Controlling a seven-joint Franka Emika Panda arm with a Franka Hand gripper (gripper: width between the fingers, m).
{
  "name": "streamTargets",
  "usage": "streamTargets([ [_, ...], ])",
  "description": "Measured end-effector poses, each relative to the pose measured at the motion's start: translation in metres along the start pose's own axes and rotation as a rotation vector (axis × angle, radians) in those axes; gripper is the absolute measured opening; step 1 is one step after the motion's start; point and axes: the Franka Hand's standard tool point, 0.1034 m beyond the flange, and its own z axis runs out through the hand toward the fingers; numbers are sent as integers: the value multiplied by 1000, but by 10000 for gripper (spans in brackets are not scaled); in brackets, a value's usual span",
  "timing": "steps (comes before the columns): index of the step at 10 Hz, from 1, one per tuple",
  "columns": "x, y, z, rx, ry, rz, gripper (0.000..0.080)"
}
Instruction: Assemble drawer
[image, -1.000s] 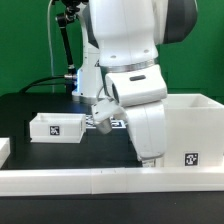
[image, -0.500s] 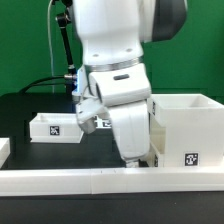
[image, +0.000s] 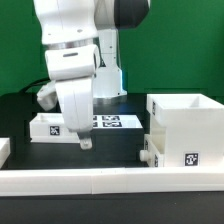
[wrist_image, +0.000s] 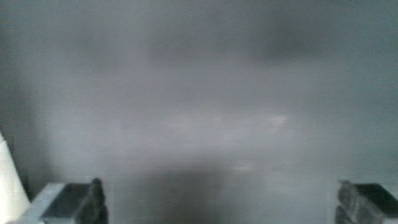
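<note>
The tall white box shell (image: 186, 128) stands at the exterior view's right, with a tag on its front. A low white tray (image: 150, 153) sits against its left side; I cannot tell how far in it is. A second low white tray (image: 47, 127) with a tag lies at the left, partly hidden by my arm. My gripper (image: 85, 143) hangs just in front of this tray, near the table. In the wrist view my gripper (wrist_image: 217, 205) is open and empty, its fingers (wrist_image: 75, 203) wide apart over a blurred dark surface.
The marker board (image: 117, 122) lies flat behind my arm in the middle. The long low white border wall (image: 110, 181) runs along the front edge. A small white piece (image: 4, 150) shows at the far left. Cables hang at the back left.
My arm has swung from beside the box shell to the exterior view's left and now hangs in front of the loose tray. The shell and the tray at its side are uncovered.
</note>
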Motion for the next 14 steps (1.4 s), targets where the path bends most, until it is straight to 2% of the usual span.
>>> streamTargets([
  [1,-6,-14,-7,4,-8,10,649],
  [2,-6,-19,-9,8,-10,12,649],
  [5,-6,-20,-6,11,-8,75,649],
  [9,-9,-22,-5,10,-6,360,649],
  [10,-21,-28,-8,-2,-11,460,649],
  [11,-30,-36,-12,-42,-22,551,649],
  [13,-42,-62,-17,-94,-13,788,649],
  [14,-47,-75,-17,-95,-12,869,649],
])
